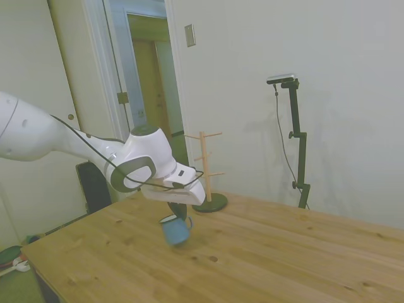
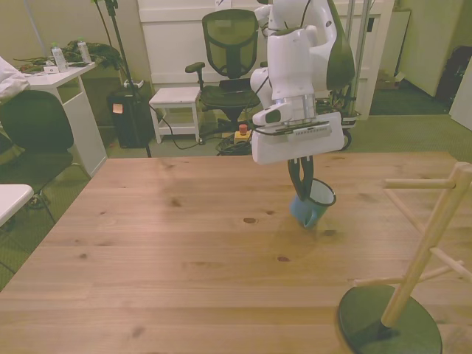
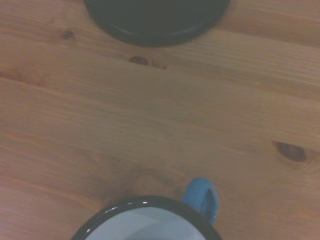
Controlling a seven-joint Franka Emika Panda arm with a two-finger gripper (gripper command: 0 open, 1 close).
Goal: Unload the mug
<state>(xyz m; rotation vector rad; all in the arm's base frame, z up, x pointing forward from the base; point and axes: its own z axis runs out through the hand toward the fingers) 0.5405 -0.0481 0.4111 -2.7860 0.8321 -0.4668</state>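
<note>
The mug (image 2: pixel 313 203) is small and light blue, with a white inside and a dark rim. It hangs tilted from my gripper (image 2: pixel 301 184), which is shut on its rim. In the side view the mug (image 1: pixel 174 231) sits low over the wooden table (image 1: pixel 271 259), under the gripper (image 1: pixel 178 213); whether it touches the wood I cannot tell. The wrist view shows the mug's rim (image 3: pixel 131 204) and its blue loop handle (image 3: pixel 203 198) close by.
A wooden mug tree (image 2: pixel 425 234) on a dark round base (image 2: pixel 369 328) stands at the front view's right, well apart from the mug. It appears behind the arm in the side view as the mug tree (image 1: pixel 206 165). The dark base (image 3: pixel 155 20) shows in the wrist view.
</note>
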